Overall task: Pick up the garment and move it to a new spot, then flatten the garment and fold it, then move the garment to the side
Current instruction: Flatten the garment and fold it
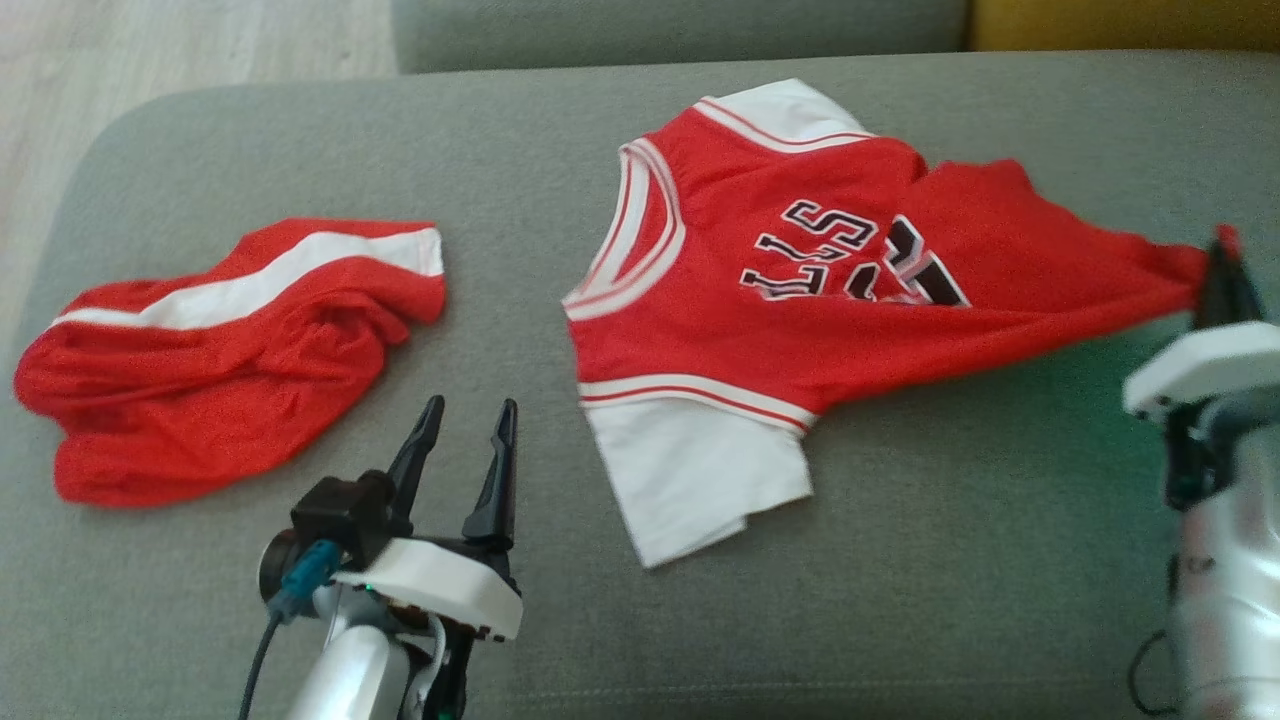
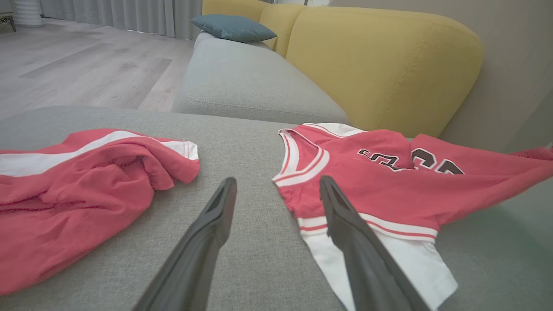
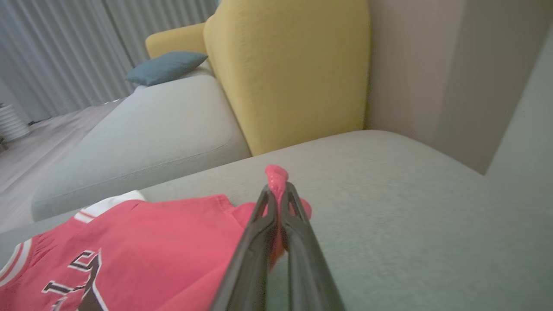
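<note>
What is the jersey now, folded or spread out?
Spread out but rumpled: the jersey shows its lettering, a crease crosses it, and the right gripper pinches its edge.

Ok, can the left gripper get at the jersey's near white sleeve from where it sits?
Likely yes: the left gripper stands open, and only bare couch lies between it and the white sleeve to its right.
</note>
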